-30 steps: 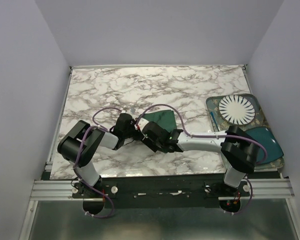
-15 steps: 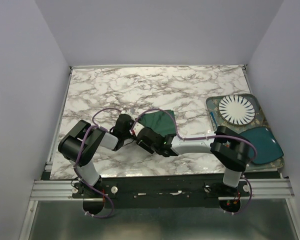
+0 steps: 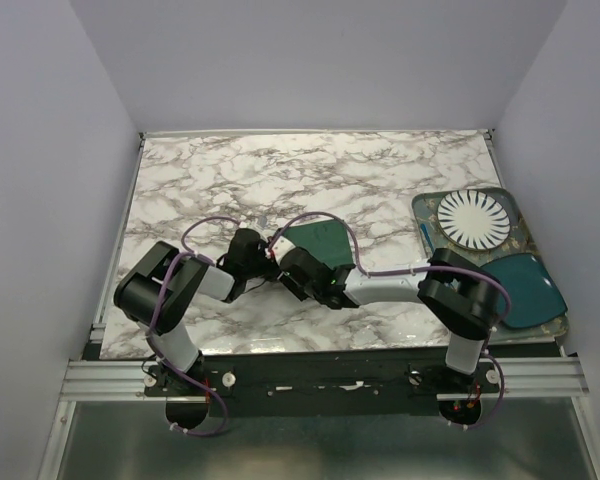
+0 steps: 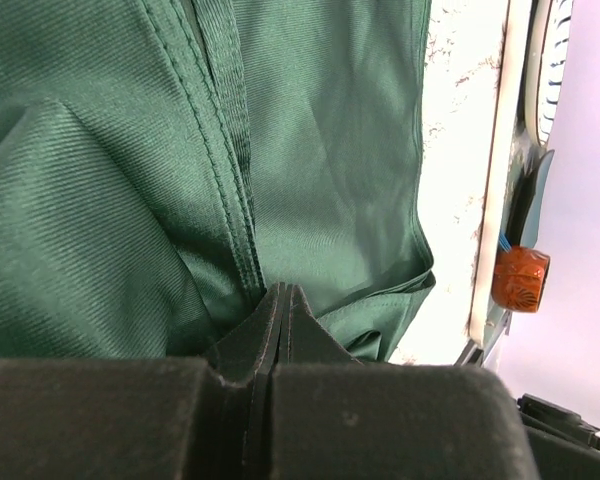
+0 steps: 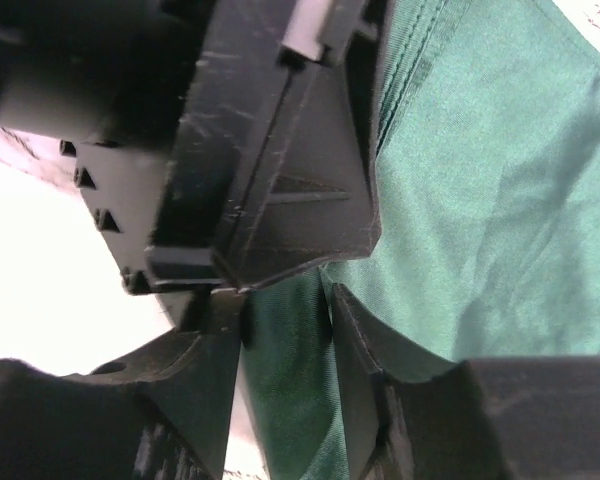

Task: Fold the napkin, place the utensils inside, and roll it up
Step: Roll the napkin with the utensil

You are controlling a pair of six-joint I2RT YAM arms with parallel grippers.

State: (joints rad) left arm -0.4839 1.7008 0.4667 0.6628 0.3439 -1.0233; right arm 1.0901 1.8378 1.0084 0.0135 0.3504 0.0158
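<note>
The dark green napkin [image 3: 323,240] lies bunched on the marble table, just right of the two grippers, which meet at its near left corner. My left gripper [image 3: 270,253] is shut on a stitched hem of the napkin [image 4: 330,150], which runs straight into its closed tips [image 4: 283,290]. My right gripper [image 3: 288,262] sits right beside it. Its fingers stand apart with a fold of the napkin [image 5: 480,200] in the gap [image 5: 285,300], and the left gripper's black body is just above them. The utensils are out of view.
A patterned tray [image 3: 423,212] at the right edge holds a white ribbed plate [image 3: 473,220] and a thin blue stick [image 3: 423,238]. A teal oval dish [image 3: 533,290] lies nearer, partly behind the right arm's elbow. A small orange-brown object [image 4: 521,279] shows by the tray edge.
The right arm has shifted slightly left and its gripper is still beside the left gripper at the napkin's corner. Its fingers have narrowed. The napkin has hardly changed.
</note>
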